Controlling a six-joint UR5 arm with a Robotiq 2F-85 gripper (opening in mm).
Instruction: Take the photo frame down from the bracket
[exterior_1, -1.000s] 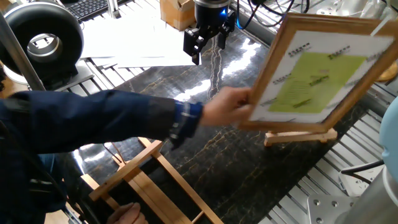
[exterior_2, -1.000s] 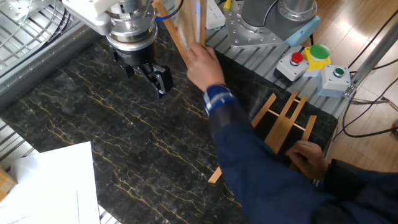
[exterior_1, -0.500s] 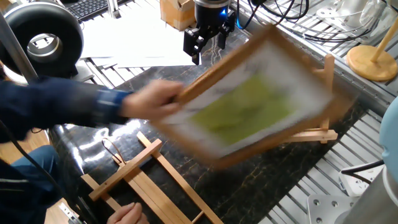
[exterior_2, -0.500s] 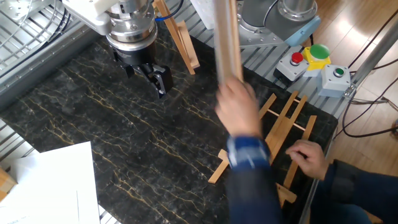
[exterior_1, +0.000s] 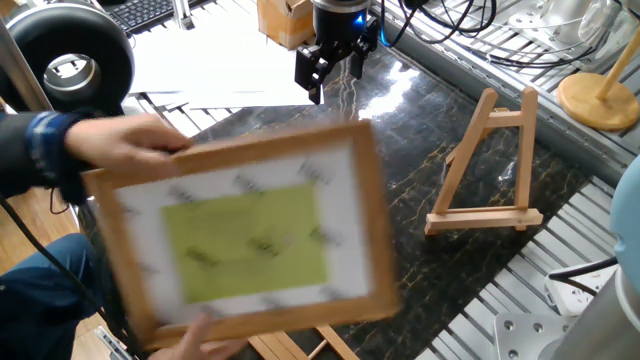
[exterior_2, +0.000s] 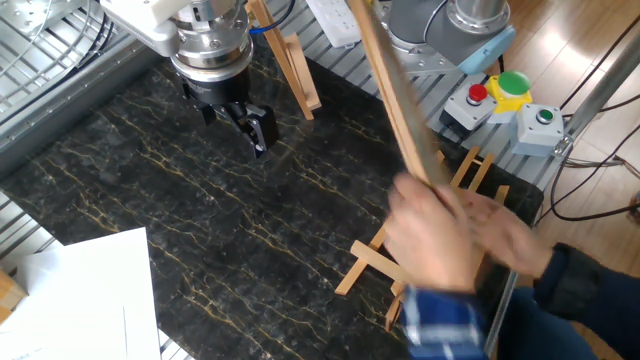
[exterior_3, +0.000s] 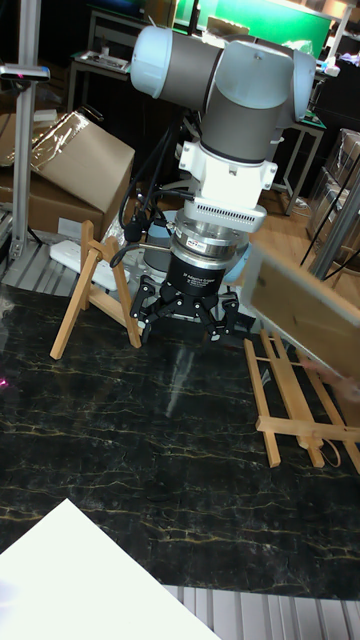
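The photo frame (exterior_1: 245, 240) is off the bracket (exterior_1: 487, 165). A second ago it leaned on the little easel with a person's hand at its side. Half a second ago it was lifted and swinging away in a blur. Now it is held in the air, well apart from the bracket, over the opposite side of the tabletop (exterior_1: 400, 130). The fixed view that shows its face has it smeared by motion, so the black marks on the mat are only faint streaks.

A sleeved hand (exterior_1: 130, 145) grips its upper corner, and what looks like a second hand is under its bottom rail. In the other fixed view the frame shows edge-on as a thin wooden strip, with a blurred hand (exterior_2: 450, 240) on it above the slatted easel (exterior_3: 295, 400). That easel lies flat along that edge of the tabletop.

The bracket stands upright and bare near the tabletop edge on the side of the arm's base. Its ledge carries nothing.

The pincer (exterior_3: 187, 310) hangs above the tabletop near the bracket, in the same place as in both earlier pictures. Its fingers are spread apart with nothing between them, and it touches neither frame nor bracket.

The removal the task asks for looks done in effect, but by the person's hands, not by the arm. What seems left is setting the frame down. The frames do not show where that would be.
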